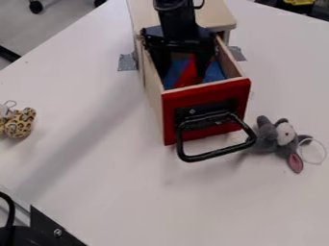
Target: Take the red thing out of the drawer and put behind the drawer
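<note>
Containing the red thing point(187, 76), the drawer point(206, 91) stands open.

White table point(96, 192) holds drawer box point(217, 17), spotted plush point(19, 124), grey plush point(265, 137), tape point(126, 62).

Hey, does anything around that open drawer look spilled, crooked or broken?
Nothing looks spilled or broken. The grey plush toy lies toppled beside the drawer, one pink-lined ear flopped on the table.
</note>
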{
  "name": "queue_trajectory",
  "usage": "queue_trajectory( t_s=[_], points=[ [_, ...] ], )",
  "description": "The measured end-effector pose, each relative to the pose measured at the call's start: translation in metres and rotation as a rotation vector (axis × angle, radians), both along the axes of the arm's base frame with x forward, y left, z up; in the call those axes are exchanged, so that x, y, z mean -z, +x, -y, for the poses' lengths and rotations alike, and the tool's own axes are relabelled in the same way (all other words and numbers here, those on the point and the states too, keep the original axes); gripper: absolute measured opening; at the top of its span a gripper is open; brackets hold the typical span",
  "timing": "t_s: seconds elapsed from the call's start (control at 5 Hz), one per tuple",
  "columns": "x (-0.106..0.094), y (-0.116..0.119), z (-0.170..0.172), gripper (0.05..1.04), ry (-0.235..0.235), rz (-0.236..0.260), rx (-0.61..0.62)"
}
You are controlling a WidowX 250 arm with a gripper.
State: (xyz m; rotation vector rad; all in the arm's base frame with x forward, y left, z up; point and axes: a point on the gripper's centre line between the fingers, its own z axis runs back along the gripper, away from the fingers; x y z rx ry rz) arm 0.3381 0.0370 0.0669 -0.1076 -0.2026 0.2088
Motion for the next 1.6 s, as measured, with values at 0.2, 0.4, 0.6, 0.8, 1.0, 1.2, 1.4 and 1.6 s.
queue_trajectory(
  t_s=[0.2, 0.4, 0.6, 0.8, 1.0, 1.2, 1.4, 1.6],
  points=[
    [0.011, 0.001, 0.002, 0.997, 0.02, 0.033, -0.026],
    [0.018, 0.003, 0.006, 0.997, 0.039, 0.052, -0.056],
    [0.046, 0.004, 0.011, 0.945, 0.065, 0.024, -0.131],
    [0.051, 0.006, 0.014, 0.724, 0.069, 0.03, -0.176],
    [0.046, 0.007, 0.013, 0.607, 0.057, 0.041, -0.196],
    [0.024, 0.001, 0.015, 0.606, 0.0, 0.0, -0.216],
    [-0.004, -0.001, 0.022, 0.605, -0.065, 0.014, -0.167],
    [-0.051, 0.008, 0.023, 0.605, -0.123, -0.015, -0.14]
  ],
)
